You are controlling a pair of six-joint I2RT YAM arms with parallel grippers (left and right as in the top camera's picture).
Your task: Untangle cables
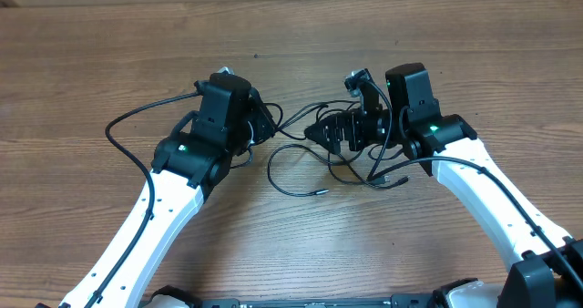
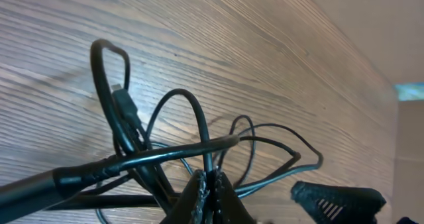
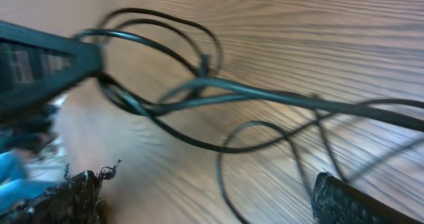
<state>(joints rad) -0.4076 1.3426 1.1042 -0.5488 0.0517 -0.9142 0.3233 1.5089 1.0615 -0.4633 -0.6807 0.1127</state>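
We had the table [image 1: 91,53] lying broad under both tools. The left arm [image 1: 150,217] and the right arm [image 1: 492,199] reached in toward each other, so their tips were near one another. The left gripper [image 2: 209,184] was clenched on the cables [image 2: 179,151]. One strand ran down between its closed fingers [image 2: 197,199], and the other loops fanned out ahead of its tips, low over the wood. The right gripper [image 3: 205,184] was released, its two pads spread wide with nothing pinched. Several strands crossed just ahead of it, within the span of its spread pads, and stretched away to the left gripper opposite. From above, loose loops trailed from between the two grippers back toward the arms' bases. A small plug end [image 1: 319,191] lay there on the wood, apart from either tool.
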